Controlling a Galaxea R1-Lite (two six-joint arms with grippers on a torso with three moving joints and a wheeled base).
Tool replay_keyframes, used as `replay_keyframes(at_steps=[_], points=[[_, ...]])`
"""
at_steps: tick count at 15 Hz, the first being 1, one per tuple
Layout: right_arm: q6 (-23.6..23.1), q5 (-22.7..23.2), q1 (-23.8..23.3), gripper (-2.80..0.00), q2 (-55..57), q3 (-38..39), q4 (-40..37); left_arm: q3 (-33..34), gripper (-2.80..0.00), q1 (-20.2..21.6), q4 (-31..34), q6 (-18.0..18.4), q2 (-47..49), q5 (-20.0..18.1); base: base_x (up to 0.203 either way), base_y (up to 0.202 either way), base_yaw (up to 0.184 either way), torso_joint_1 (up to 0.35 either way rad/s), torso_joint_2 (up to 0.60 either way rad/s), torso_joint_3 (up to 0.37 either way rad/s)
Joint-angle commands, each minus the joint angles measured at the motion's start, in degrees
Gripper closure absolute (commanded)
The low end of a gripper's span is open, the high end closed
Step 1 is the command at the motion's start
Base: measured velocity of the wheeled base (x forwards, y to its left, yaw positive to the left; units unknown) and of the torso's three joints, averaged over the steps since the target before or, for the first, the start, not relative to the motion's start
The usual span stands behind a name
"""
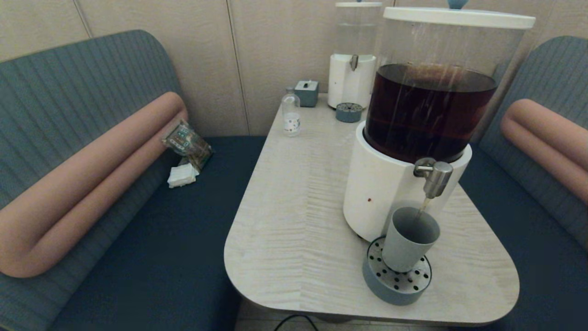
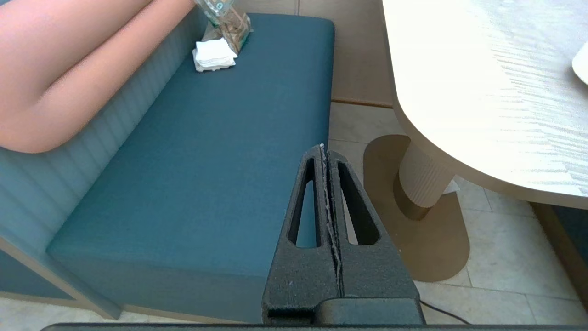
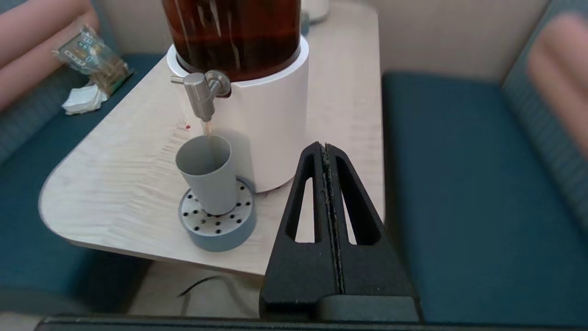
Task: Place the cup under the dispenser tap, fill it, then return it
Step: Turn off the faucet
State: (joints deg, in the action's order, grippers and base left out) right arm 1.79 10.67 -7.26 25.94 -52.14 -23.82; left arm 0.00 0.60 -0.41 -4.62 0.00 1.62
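The cup (image 1: 410,239), a small matte grey-blue tapered tumbler with no handle, is standing upright on the round grey perforated drip tray (image 1: 397,281), right under the stubby brushed-steel dispenser tap (image 1: 435,176), and a thin brown stream is running into it. So it's filling, nobody holding it.

The right gripper (image 3: 325,149) is hanging off the table's near right edge with its black fingers pressed flat together, pinching nothing. From there the cup is sitting ahead and off toward the robot's left, long axis straight up, so I'd guess a sideways grab around the wall once those fingers spread.

The left gripper (image 2: 323,149) is parked, also closed up tight, over the teal bench seat (image 2: 206,161) beside the pale wood table (image 2: 482,92). Right arm's clearly the nearer one.
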Motion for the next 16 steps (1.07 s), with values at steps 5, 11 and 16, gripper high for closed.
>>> replay_keyframes(at_steps=[5, 11, 16], points=[[-6.07, -3.39, 5.62, 0.00, -13.71, 8.89, 2.41, 0.09, 0.00, 0.02, -0.02, -0.04, 0.09, 0.05, 0.000, 0.000, 0.000, 0.000, 0.00, 0.000], [-10.34, -9.43, 7.52, 0.00, -20.45, 20.36, 16.01, 0.09, 0.00, 0.02, -0.02, -0.04, 0.09, 0.05, 0.000, 0.000, 0.000, 0.000, 0.00, 0.000], [-10.06, -11.62, 7.56, 0.00, -25.22, 28.56, 18.93, 0.09, 0.00, 0.02, -0.02, -0.04, 0.09, 0.05, 0.000, 0.000, 0.000, 0.000, 0.00, 0.000]])
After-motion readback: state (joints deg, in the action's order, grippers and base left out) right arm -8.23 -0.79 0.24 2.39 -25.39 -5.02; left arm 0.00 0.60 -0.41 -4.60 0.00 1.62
